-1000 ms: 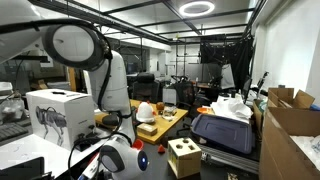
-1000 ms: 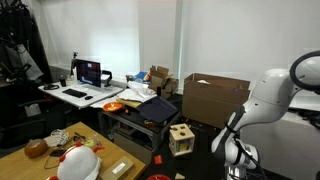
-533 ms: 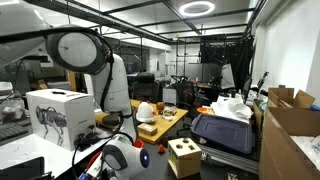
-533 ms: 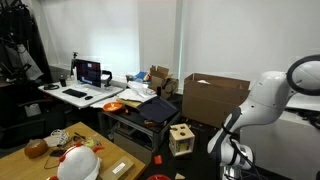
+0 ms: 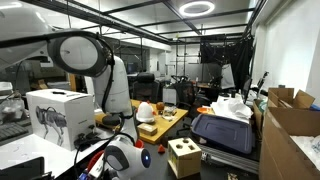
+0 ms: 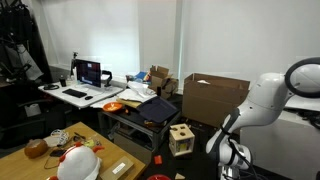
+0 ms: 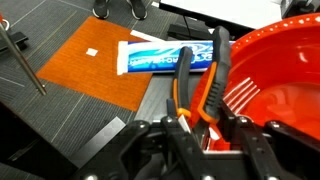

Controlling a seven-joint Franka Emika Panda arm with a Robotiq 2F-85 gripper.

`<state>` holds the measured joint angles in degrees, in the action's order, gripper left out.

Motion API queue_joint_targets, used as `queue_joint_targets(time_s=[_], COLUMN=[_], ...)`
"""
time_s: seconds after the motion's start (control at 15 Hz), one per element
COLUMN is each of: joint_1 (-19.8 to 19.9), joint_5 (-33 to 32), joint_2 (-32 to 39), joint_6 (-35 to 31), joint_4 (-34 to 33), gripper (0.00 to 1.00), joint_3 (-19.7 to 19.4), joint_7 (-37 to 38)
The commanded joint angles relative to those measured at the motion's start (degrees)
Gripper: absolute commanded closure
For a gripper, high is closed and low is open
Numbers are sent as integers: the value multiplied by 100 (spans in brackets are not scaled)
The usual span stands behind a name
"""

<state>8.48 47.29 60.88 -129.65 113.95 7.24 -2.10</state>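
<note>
In the wrist view my gripper (image 7: 197, 110) reaches down over a pair of pliers (image 7: 214, 62) with orange-and-black handles. The handles stand between my fingers, one finger closing in on each side. The pliers lean on the rim of a red ribbed bowl (image 7: 275, 70) at the right. Just beyond them a blue-and-white toothpaste tube (image 7: 160, 57) lies on a grey table. The pliers' head is hidden under my gripper. In both exterior views the white arm (image 5: 85, 50) (image 6: 268, 100) bends down low, and the pliers cannot be seen there.
A thin metal rod (image 7: 20, 55) slants at the left over grey carpet. A wooden shape-sorter box (image 5: 183, 157) (image 6: 181, 138) sits on the table. A cardboard box (image 6: 215, 98), a black case (image 5: 225, 130) and a cluttered wooden table (image 6: 100, 150) stand nearby.
In the exterior views the arm's wrist has sunk slightly lower and shifted a little. Nothing else in the room has moved.
</note>
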Motion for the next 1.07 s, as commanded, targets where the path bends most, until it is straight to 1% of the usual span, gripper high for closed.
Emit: queue_joint_targets(time_s=[0.0,0.13,0.2,0.27,0.6,1.0], joint_1=[-69,-83,-89,-92,-98,-347], joint_5=[-69,-144,-187,-230,-422,-883], joint_2=[48,64,68,80,121,-123], joint_6=[282,462,542,578,732,822], joint_4=[-145,-214,-244,-272,-371,-329], gripper=[88,98,99,95,95,95], joint_3=[-87,-113,-122,-129,-144,-312], joint_7=[-30,-24,-24,-34,-40,359])
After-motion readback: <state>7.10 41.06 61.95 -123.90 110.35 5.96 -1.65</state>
